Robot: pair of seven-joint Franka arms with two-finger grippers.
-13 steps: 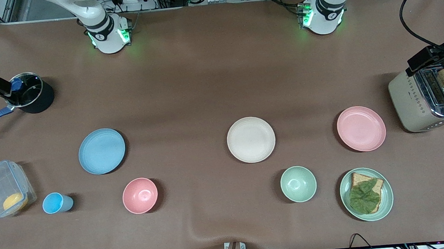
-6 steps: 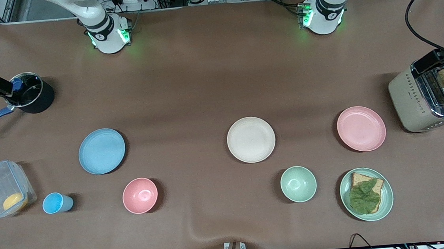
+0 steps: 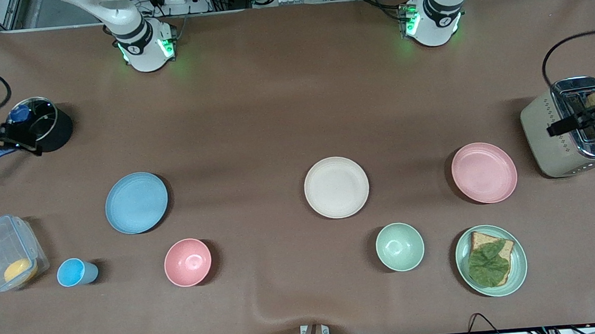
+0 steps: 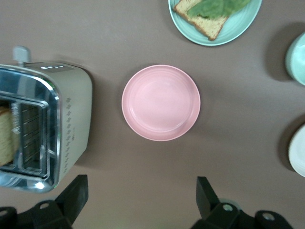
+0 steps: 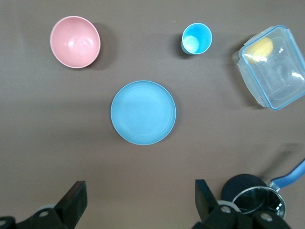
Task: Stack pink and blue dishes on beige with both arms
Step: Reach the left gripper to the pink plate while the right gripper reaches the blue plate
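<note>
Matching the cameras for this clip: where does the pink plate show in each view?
Front view: pink plate lies on the table beside the toaster, toward the left arm's end.
Left wrist view: pink plate mid-picture, empty.
Right wrist view: not in it.
Shared landmark: the toaster next to the plate in both.

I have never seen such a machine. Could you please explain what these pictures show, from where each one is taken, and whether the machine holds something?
Two white robot arms are bolted along one table edge. One picture looks down from a high camera facing them; the other two come from cameras on the arms' wrists. On the brown table lie a blue plate, a beige plate and a pink plate, apart from one another. The left gripper is up over the toaster, its wrist camera seeing the pink plate; the right gripper is over the black pot, its camera seeing the blue plate. Both are open and hold nothing.
</note>
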